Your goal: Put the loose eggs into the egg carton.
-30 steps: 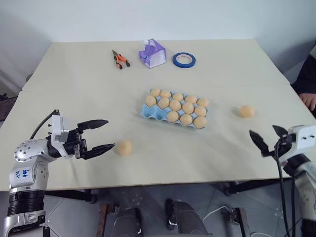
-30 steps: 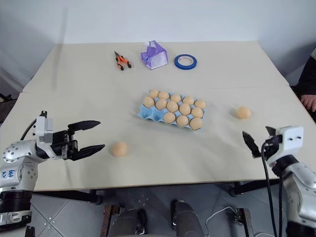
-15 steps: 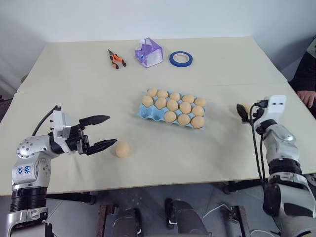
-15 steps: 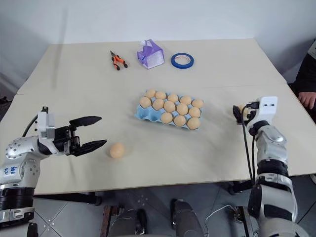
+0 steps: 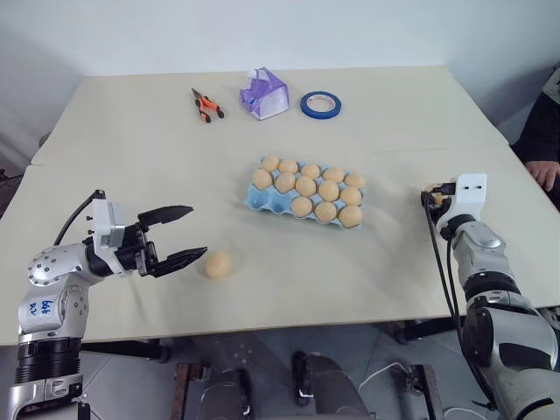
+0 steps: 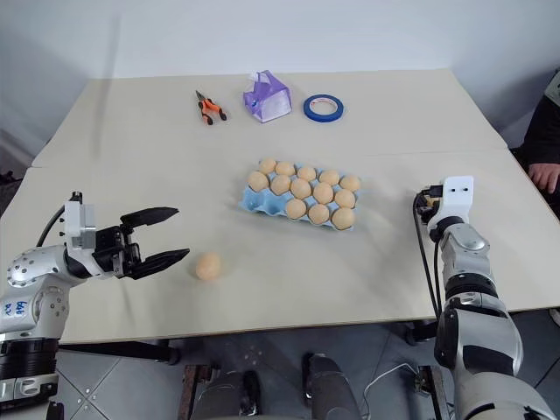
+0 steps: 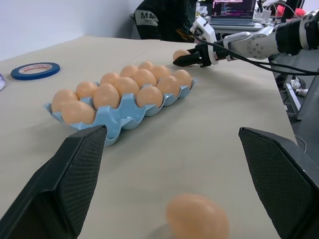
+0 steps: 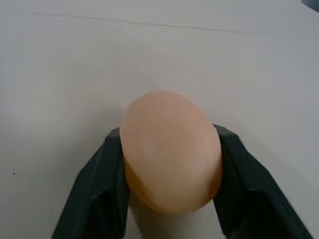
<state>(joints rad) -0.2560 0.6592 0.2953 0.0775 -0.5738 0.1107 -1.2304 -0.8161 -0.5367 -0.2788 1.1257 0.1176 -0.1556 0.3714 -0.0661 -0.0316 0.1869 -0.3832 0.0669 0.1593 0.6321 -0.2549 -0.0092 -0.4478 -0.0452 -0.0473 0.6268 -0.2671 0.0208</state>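
Beige tabletop [image 5: 131, 149] spans the whole scene, and on it, near the middle, sits the light blue egg carton [image 5: 262, 198]. Thirteen of its cups hold eggs; the two cups at its left end, both in the front row, appear empty. At the far edge lie a purple tissue packet [image 5: 265, 94], a roll of blue tape [image 5: 320, 105] and orange-handled pliers [image 5: 206, 105], all well apart from the carton. A person's hand [image 5: 547, 175] rests at the right edge of the table.

Two loose eggs remain. One egg [image 5: 217, 264] lies on the table in front of the carton, just beside the tips of the left gripper [image 5: 179, 236], whose fingers stand wide apart with nothing between them. The other egg [image 8: 171, 151] is right of the carton, and the right gripper [image 8: 169, 169] has its two black fingers pressed against the egg's sides, clamped on it while it seems to rest on the table.

The step in hand looks like the pick-up of the right-hand egg: the grasp is made, the lift not yet. Next, that egg needs raising clear of the table, carrying over the filled cups to an empty one at the carton's left end, and a gentle release. The left gripper's egg would then fill the last cup.
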